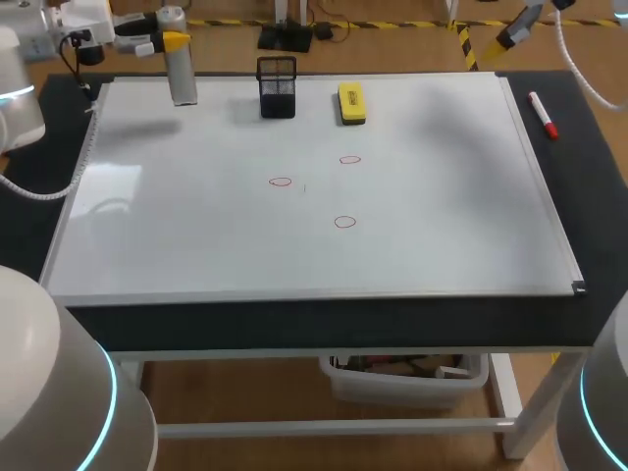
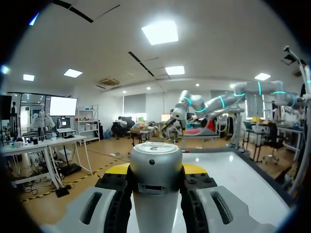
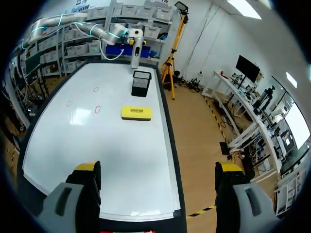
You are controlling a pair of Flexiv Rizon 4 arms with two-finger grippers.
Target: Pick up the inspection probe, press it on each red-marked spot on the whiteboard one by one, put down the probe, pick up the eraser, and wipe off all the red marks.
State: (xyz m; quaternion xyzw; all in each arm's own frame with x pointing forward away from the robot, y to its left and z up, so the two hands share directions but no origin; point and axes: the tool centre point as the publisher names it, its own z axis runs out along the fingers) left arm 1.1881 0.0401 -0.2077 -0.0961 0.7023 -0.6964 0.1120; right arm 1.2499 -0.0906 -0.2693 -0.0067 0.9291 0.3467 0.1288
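A black-topped table (image 1: pixel 589 196) on white legs stands on a wooden floor (image 1: pixel 245 392).

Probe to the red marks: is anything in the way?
Nothing visible. The probe, in the left gripper, has bare whiteboard between it and the three red marks; the mesh holder and eraser stand aside at the far edge.

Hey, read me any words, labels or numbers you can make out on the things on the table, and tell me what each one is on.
Nothing can be quoted with confidence.
On the eraser: dark print on its yellow top, too small to read.
On the inspection probe: a small mark on its cap, too blurred to read.
On the whiteboard: no writing, only three red circles.
On the marker: no legible print.
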